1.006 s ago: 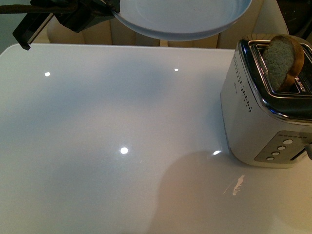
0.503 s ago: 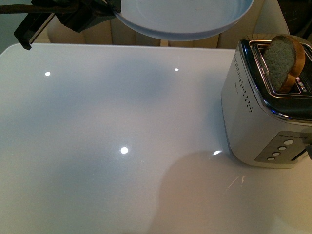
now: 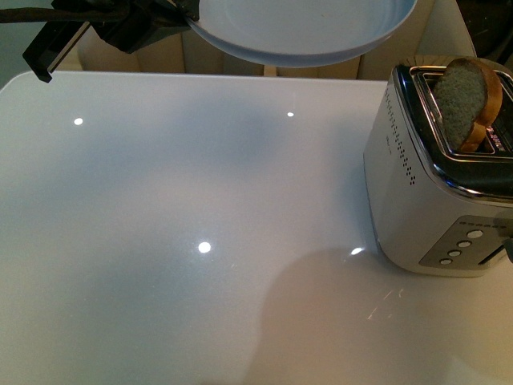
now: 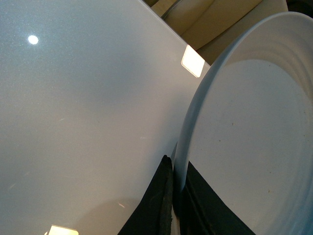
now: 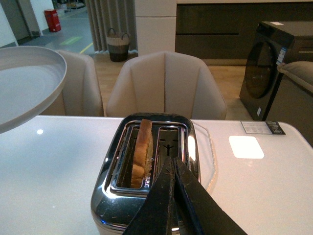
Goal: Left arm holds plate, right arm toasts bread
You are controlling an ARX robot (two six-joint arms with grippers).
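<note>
My left gripper [image 3: 180, 12] is shut on the rim of the pale grey-blue plate [image 3: 304, 32] and holds it in the air above the table's far edge. In the left wrist view the black jaws [image 4: 175, 169] pinch the plate [image 4: 244, 147] by its edge. The bread [image 3: 469, 100] stands in one slot of the silver toaster [image 3: 425, 184] at the right, its top sticking out. In the right wrist view my right gripper [image 5: 172, 164] is shut and empty, short of the toaster [image 5: 146, 166] and higher than it. The plate also shows there [image 5: 24, 83].
The white glossy table [image 3: 200, 241] reflects ceiling lights. Beige chairs [image 5: 166, 83] stand behind its far edge. A black appliance [image 5: 274, 63] stands in the room beyond. The toaster's buttons [image 3: 461, 245] face the front.
The bright smear reflected on the table in front of the toaster has faded to faint streaks. The plate, bread and toaster stay where they were.
</note>
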